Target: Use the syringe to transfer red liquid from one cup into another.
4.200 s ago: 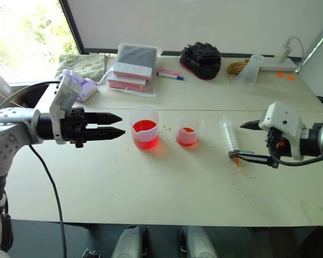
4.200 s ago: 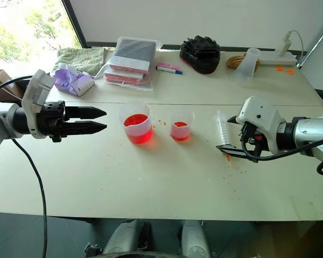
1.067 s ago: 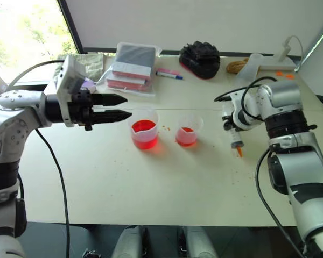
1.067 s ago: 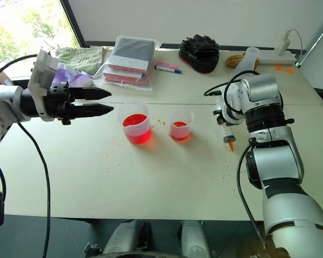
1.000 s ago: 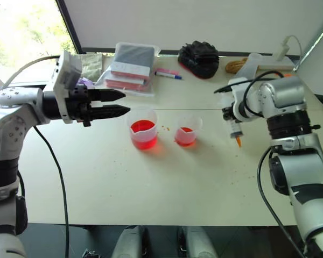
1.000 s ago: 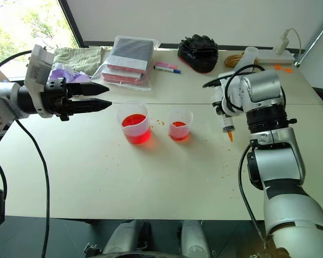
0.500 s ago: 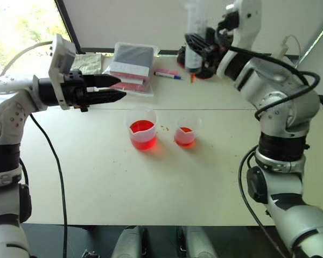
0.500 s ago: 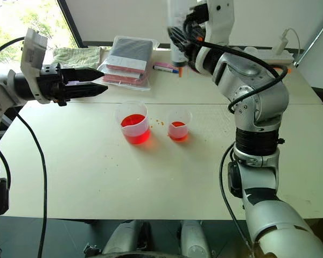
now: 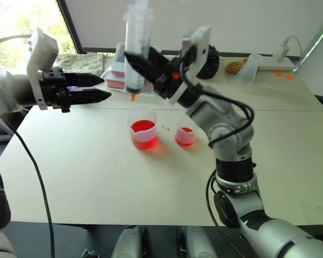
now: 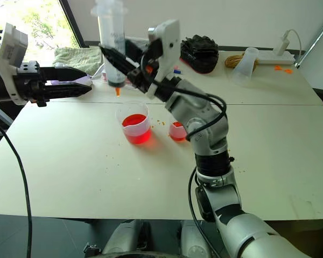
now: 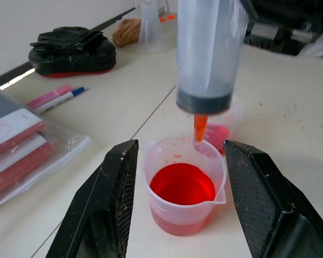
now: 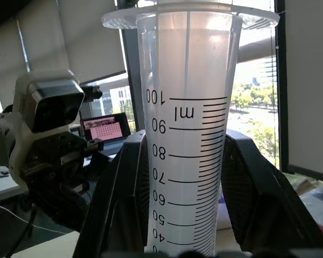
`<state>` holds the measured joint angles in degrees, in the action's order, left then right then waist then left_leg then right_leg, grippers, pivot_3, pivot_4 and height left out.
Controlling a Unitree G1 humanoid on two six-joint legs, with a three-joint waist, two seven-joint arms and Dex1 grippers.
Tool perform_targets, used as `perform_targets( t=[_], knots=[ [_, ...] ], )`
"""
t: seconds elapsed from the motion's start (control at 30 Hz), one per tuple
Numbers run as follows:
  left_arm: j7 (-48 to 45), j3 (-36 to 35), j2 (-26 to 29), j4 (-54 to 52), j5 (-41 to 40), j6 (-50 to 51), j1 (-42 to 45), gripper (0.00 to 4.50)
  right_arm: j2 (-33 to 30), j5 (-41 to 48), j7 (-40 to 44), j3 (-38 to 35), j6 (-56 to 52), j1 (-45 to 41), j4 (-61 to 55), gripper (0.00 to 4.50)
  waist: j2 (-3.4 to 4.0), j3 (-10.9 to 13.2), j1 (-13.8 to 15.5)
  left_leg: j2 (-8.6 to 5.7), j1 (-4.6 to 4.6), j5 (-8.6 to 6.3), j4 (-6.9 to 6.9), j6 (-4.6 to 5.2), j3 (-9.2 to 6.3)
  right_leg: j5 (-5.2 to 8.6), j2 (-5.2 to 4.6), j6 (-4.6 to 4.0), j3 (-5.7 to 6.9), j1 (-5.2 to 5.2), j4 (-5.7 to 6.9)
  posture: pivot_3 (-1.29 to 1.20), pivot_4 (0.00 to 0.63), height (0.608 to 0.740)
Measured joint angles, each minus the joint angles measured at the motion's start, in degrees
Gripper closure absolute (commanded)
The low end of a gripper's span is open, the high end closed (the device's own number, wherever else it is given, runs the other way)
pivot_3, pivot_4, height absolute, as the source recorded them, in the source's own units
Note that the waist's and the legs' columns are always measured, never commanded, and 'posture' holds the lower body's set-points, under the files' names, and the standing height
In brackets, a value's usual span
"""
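Observation:
My right gripper is shut on the syringe and holds it upright in the air. Its orange tip points down well above the larger cup, which holds red liquid. The dark plunger seal sits at the bottom of the barrel. The smaller cup stands just right of the larger one with a little red liquid in it. My left gripper is open and empty, level, left of the syringe and pointing at it. In the right wrist view the syringe's printed scale stands between my fingers.
Along the table's back edge lie a green towel, a marker pen, a black bag, a coil of rope, a tipped clear cup and a white power strip. Bagged packets lie behind the cups.
My right arm has swung the syringe from the right side of the table up and left, to above the larger cup. My left gripper has drifted slightly left and up, still open.

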<state>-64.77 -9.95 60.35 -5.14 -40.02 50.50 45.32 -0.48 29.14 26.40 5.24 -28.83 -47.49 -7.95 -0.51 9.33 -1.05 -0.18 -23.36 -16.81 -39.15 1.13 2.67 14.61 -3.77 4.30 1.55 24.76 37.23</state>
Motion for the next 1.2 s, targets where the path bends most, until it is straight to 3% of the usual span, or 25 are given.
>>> perform_targets(
  t=[0.47, 1.2],
  knots=[
    [1.2, 0.4, -2.2, 0.2, -0.7, 1.9, 2.4, 1.89, 1.6, -14.5, 2.9, 7.3, 20.7, 9.1, 14.0, 3.22, -0.05, 0.0, -0.1, -0.01, 0.01, 0.19, 0.01, -0.33, 0.00, 0.00, 0.03, 0.00, -0.02, 0.01, 0.00, 0.00, 0.150, 0.740],
    [3.5, 1.3, -4.2, -4.6, -4.2, 3.6, -1.6, 1.89, 3.0, -21.6, -0.1, 7.9, 28.6, 14.5, 20.2, 3.22, -0.05, 0.0, -0.1, 0.01, 0.06, 0.24, 0.01, -0.43, -0.03, 0.01, -0.02, -0.01, -0.06, 0.00, 0.00, 0.00, 0.150, 0.740]
  ],
)
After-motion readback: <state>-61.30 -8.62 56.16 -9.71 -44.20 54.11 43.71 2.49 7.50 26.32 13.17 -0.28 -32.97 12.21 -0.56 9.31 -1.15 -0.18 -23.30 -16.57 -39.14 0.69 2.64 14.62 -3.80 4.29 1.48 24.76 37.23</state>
